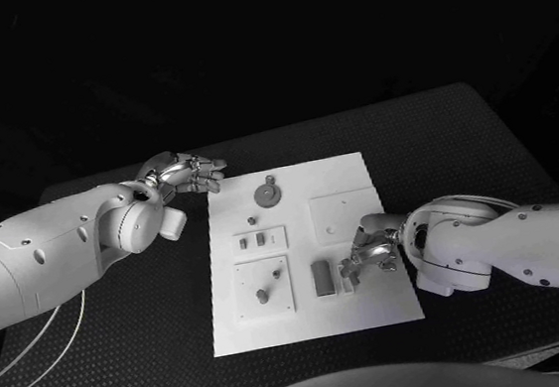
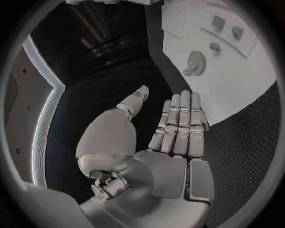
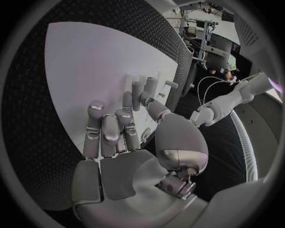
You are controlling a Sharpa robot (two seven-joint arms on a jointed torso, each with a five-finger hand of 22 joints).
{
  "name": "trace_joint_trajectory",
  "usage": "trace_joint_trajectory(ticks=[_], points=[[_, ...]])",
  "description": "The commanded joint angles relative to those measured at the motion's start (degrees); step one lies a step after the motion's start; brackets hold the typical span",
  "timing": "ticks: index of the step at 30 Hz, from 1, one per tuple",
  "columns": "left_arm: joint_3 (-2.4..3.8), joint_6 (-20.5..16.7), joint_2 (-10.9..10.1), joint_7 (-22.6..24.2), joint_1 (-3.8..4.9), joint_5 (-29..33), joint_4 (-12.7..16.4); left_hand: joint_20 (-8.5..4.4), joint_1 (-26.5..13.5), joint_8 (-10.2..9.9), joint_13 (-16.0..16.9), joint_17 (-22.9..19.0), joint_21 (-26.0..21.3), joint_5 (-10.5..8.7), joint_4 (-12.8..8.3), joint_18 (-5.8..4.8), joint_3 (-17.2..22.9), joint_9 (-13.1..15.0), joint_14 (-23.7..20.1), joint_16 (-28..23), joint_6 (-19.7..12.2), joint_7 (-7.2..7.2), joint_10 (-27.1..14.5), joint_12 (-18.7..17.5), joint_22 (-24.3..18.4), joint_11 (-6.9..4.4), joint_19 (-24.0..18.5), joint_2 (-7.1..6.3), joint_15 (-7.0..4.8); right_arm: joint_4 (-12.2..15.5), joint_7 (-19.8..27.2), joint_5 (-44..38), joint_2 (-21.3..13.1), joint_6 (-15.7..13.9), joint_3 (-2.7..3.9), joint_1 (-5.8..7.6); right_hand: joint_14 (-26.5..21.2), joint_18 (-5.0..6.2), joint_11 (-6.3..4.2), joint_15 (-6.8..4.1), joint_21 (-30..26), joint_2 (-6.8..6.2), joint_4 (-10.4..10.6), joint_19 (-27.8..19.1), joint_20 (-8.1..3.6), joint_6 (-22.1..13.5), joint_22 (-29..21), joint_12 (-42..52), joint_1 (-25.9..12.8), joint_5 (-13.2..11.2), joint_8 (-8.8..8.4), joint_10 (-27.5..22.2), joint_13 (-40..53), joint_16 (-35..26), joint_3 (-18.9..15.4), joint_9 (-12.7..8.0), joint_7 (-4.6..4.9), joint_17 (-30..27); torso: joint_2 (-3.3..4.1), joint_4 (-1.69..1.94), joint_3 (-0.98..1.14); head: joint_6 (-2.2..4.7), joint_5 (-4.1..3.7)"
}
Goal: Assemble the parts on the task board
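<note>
Left robot hand [image 1: 187,177] released, fingers straight, off task board [image 1: 372,311] edge. Right robot hand [image 1: 370,247] over board, grasp state unclear, upright part [image 1: 323,278] just beside fingers.

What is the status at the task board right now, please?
Left hand open, off the board's far corner. Right hand mostly closed over the task board, beside the parts. Nothing in the way.

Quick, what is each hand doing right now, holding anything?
Left hand: open, fingers straight, holding nothing.
Right hand: mostly closed over the task board, grasp unclear.
</note>
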Motion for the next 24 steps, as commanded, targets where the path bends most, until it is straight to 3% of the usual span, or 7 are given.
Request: trace_joint_trajectory(ticks=[1,11,24], points=[[0.03,0.2,0.1,0.3,0.08,-0.2,0.1,0.13,-0.4,0.2,-0.1,0.1,0.2,-0.19,0.0,0.50,-0.2,-0.1,-0.1,-0.3,-0.4,-0.14,-0.3,0.2,-0.1,-0.01,-0.4,-0.25,0.38,-0.5,0.0,1.6,0.4,-1.0,-0.02,-0.14,0.2,0.43,-0.31,-0.07,0.3,2.09,-0.1,0.4,-0.16,0.1,0.7,0.0,1.9,0.4,0.09,0.6,-0.1,0.1,-0.2,0.0,0.38,0.0,0.01,-0.01,0.03,0.00,0.04],[0.03,0.2,0.0,0.3,0.08,-0.3,0.1,0.13,-0.4,0.2,-0.1,0.1,0.2,-0.19,0.0,0.50,-0.3,-0.1,0.0,-0.3,-0.4,-0.14,-0.3,0.2,-0.1,-0.01,-0.4,-0.25,0.38,-1.5,-0.1,1.6,1.2,1.3,-0.02,-1.10,0.2,0.43,-0.30,-0.09,0.3,2.12,0.0,0.4,-0.17,0.1,0.7,0.0,1.8,0.4,0.07,0.6,-0.1,0.0,-0.3,-0.1,0.39,-0.1,0.02,0.00,0.04,-0.26,0.37],[0.03,0.2,0.0,0.3,0.08,-0.3,0.1,0.13,-0.4,0.2,-0.1,0.2,0.2,-0.19,0.0,0.50,-0.3,-0.1,0.0,-0.3,-0.4,-0.14,-0.3,0.2,-0.1,-0.01,-0.4,-0.26,0.39,-1.4,-0.1,0.9,1.0,1.2,-0.02,-1.25,0.4,0.43,-0.31,-0.12,0.3,2.25,0.0,0.4,-0.19,0.2,0.7,0.0,1.7,0.4,0.06,0.7,0.0,0.0,-0.3,-0.1,0.38,0.1,0.00,-0.04,0.04,-0.40,0.59]])
